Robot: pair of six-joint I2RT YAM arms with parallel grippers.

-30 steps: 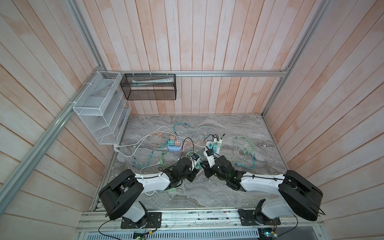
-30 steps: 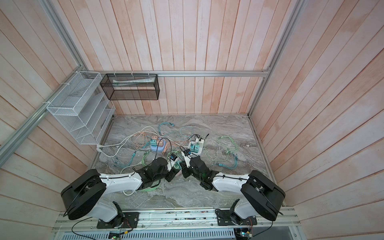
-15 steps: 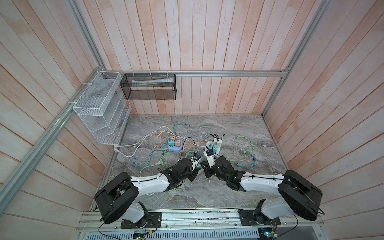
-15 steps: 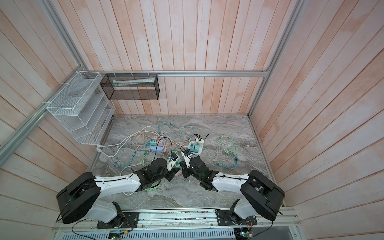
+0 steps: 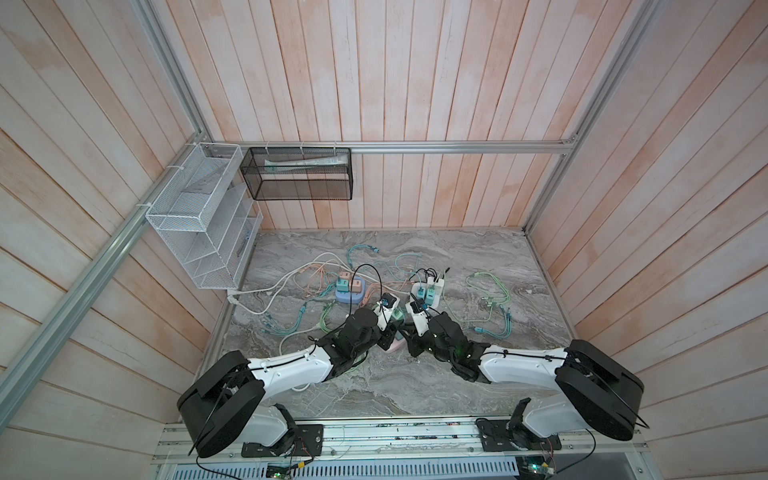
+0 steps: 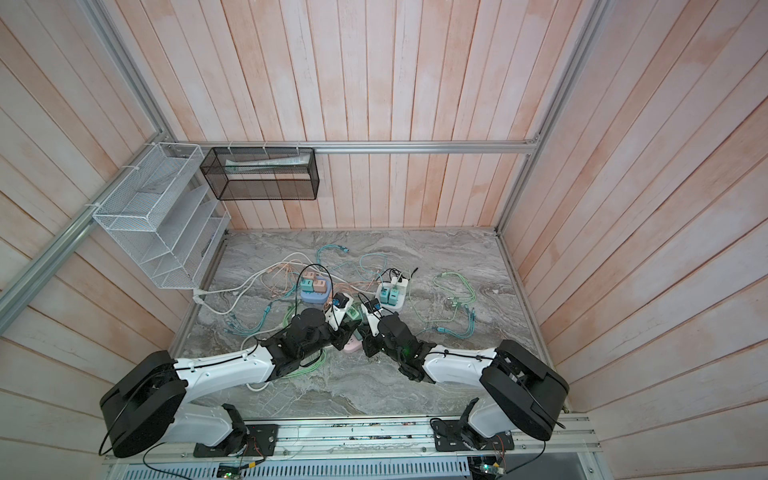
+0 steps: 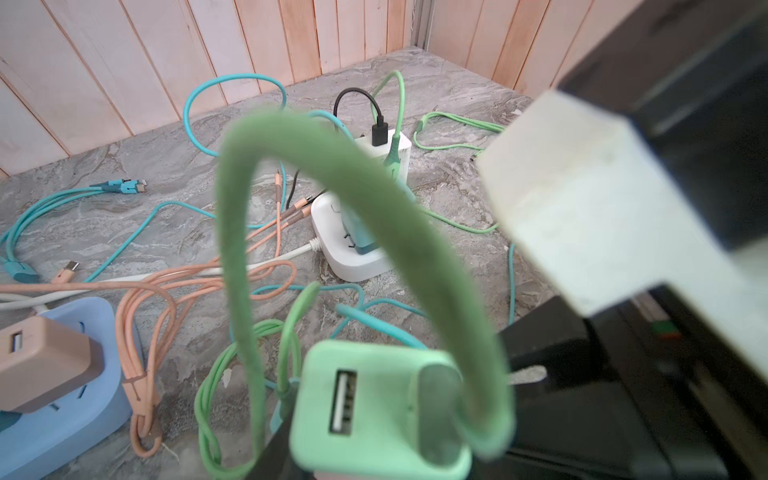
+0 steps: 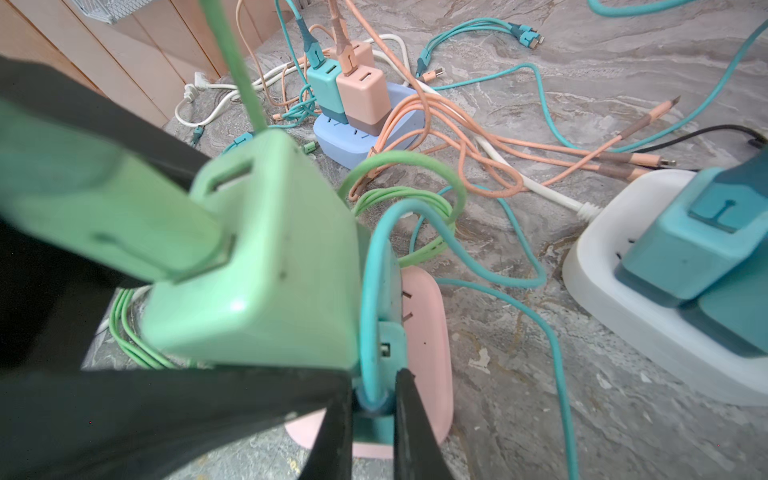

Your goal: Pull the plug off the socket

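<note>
A pink socket strip (image 8: 424, 332) lies on the marble table between my two arms, also seen in both top views (image 5: 397, 345) (image 6: 352, 345). My left gripper (image 7: 395, 415) is shut on a light green plug (image 7: 374, 407) with a green cable looping out of it. This green plug (image 8: 257, 257) is held up clear of the strip, so its prongs are not in a socket. My right gripper (image 8: 374, 399) is shut on a teal plug (image 8: 380, 332) seated in the pink strip, one black finger on each side.
A blue socket strip (image 5: 350, 291) carries teal and peach plugs. A white socket strip (image 5: 428, 291) with teal plugs sits just beyond my right wrist. Loose teal, green, peach and white cables cover the table. A white wire rack (image 5: 203, 220) and black mesh basket (image 5: 299, 174) hang on the walls.
The left arm's rear links have shifted slightly. Both grippers stay shut, the right at the pink socket strip and the left now raised above it.
</note>
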